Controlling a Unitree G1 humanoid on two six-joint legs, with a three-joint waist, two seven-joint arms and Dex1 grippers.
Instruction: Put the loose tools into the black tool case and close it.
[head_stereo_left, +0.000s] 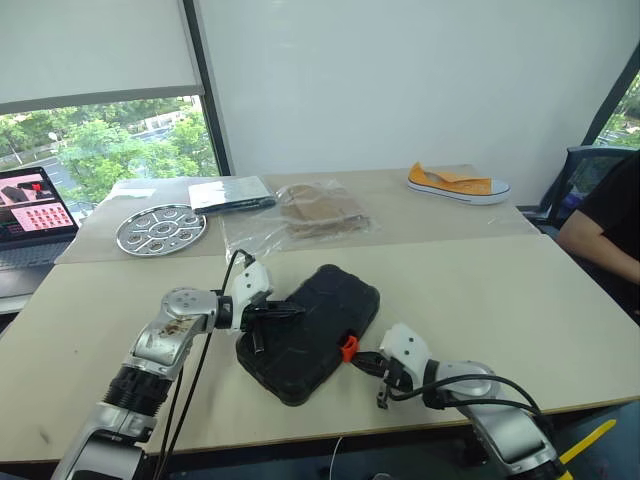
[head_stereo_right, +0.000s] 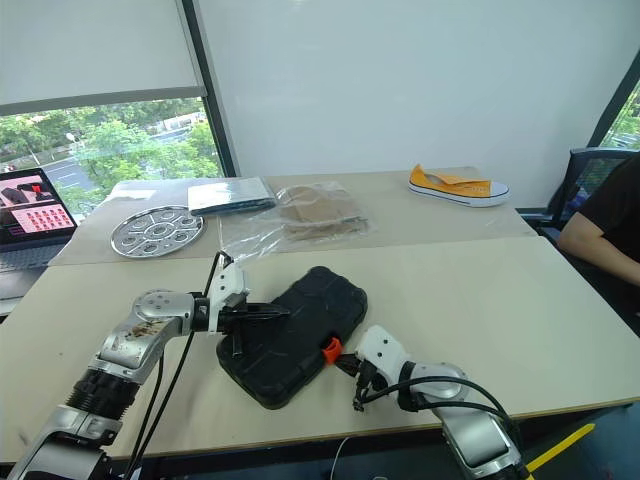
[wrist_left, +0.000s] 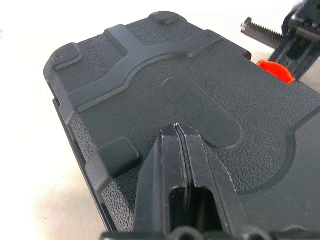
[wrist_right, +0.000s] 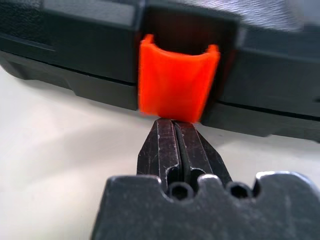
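Black tool case (head_stereo_left: 312, 330) lies closed on table (head_stereo_left: 520, 300); left gripper (wrist_left: 178, 131), fingers together, empty, rests on lid; right gripper (wrist_right: 175, 122), also pinched empty, touches orange latch (wrist_right: 178, 83).

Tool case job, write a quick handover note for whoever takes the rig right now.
Left gripper: shut, tips on the lid of the black tool case.
Right gripper: shut, tips at the lower edge of the orange latch; contact unclear.
Case lies lid-up on the near table.
Done: lid lowered; no loose tools on the table.
Left: latch sticks out, probably unsnapped; press it home.
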